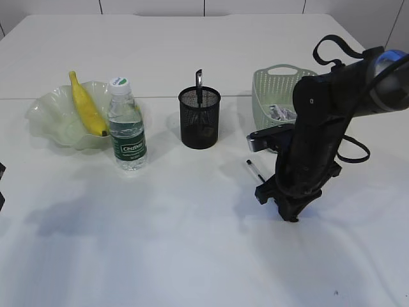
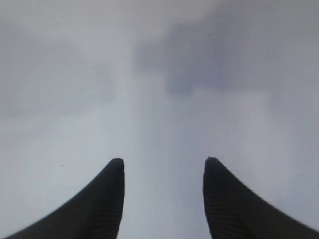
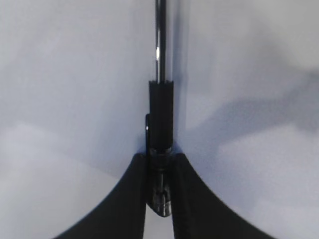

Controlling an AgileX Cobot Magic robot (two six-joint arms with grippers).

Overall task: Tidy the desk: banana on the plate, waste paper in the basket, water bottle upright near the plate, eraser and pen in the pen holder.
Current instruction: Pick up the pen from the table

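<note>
On the white desk (image 1: 192, 243) lies a thin pen (image 1: 254, 169) with a dark grip section (image 3: 160, 114). My right gripper (image 1: 285, 211) is down at the desk, its jaws shut on the pen's writing end. The banana (image 1: 86, 105) lies in the pale green plate (image 1: 48, 105). Right beside the plate the water bottle (image 1: 126, 128) stands upright. Waste paper (image 1: 281, 114) sits inside the sage-green basket (image 1: 265, 86). In the black mesh pen holder (image 1: 199, 118) a dark object stands upright. The eraser is hidden. My left gripper (image 2: 163, 160) hangs open over bare desk.
The right arm (image 1: 332, 109) leans in front of the basket and covers its right side. The pen holder stands left of the held pen, with bare desk between them. The table's far edge runs along the wall.
</note>
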